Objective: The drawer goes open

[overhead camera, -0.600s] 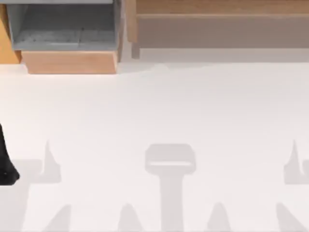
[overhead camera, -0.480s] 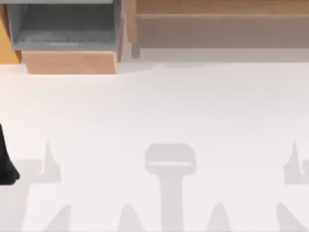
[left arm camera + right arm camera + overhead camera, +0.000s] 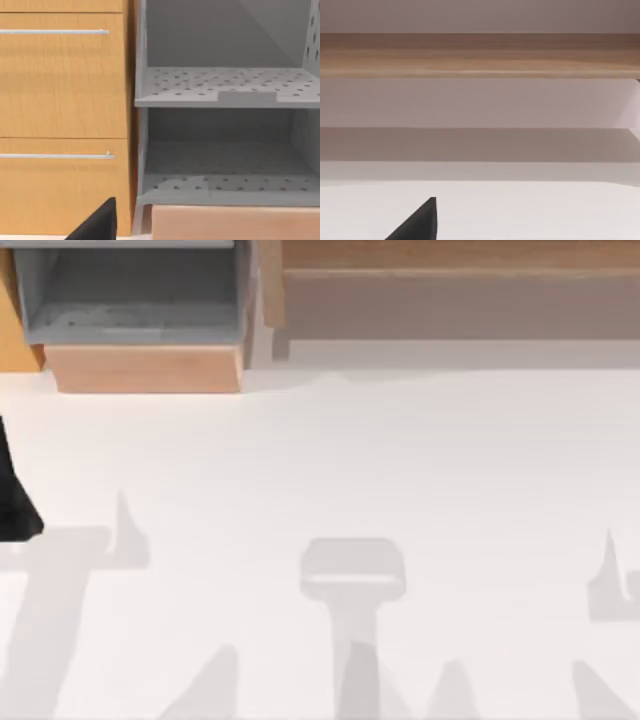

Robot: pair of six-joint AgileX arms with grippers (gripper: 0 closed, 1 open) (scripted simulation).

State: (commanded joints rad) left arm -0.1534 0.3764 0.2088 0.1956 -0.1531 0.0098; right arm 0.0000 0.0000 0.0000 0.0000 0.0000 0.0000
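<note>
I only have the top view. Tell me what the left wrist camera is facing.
Observer: A wooden cabinet front carrying two silver bars, an upper handle and a lower handle.
Operator: Say what stands beside it.
Observer: Grey perforated shelves on two levels, with a pale wooden panel under them.
Operator: Now report the right wrist camera.
Observer: It faces a long wooden ledge above the white table.

A rendered office-like workspace: a wooden drawer cabinet (image 3: pixel 62 125) beside grey perforated shelves (image 3: pixel 227 87) on a white table (image 3: pixel 350 460).
</note>
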